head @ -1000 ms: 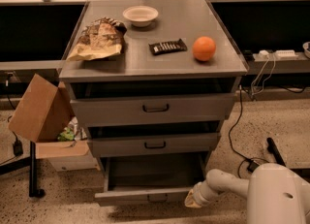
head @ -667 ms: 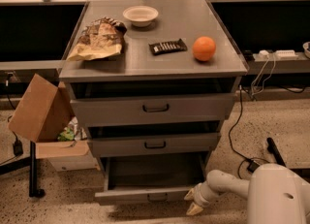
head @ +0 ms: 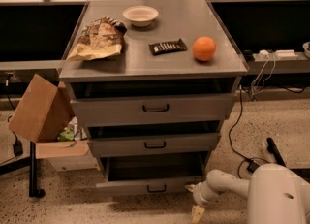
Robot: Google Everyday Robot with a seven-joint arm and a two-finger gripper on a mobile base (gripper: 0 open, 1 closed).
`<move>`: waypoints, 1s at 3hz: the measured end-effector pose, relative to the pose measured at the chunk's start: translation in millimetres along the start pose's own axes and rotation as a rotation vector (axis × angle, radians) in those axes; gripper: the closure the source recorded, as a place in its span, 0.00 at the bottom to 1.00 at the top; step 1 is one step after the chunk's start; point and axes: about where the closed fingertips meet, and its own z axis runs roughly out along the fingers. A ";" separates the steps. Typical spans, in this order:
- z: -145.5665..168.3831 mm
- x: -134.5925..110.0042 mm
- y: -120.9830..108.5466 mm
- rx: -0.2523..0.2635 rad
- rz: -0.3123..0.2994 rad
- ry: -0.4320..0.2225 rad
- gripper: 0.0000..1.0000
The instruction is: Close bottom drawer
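The bottom drawer [head: 150, 187] of the grey metal cabinet [head: 155, 63] stands pulled out, its shallow tray open and its low front panel with a small dark bar handle [head: 156, 188] facing me. My gripper [head: 194, 201] is low at the drawer's front right corner, on the white arm [head: 227, 183] reaching in from the lower right. Its yellowish fingertips [head: 197, 213] are spread apart and hold nothing; the upper one is at the front panel's right end. The middle drawer [head: 155, 144] and top drawer [head: 155, 107] stand slightly out.
On the cabinet top lie a crumpled chip bag [head: 99, 39], a white bowl [head: 140, 15], a dark snack bar [head: 167, 46] and an orange [head: 204, 48]. A cardboard box [head: 41, 109] leans at the left. Cables [head: 242, 136] trail on the floor at the right.
The bottom drawer's front panel has slid a little back toward the cabinet. My gripper has stayed at its right corner, opening wider.
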 end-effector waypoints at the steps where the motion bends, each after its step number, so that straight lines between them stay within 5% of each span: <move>1: 0.6 0.0 -0.6 0.016 -0.028 0.009 0.14; 3: -6.2 3.4 -34.5 0.166 -0.122 0.087 0.68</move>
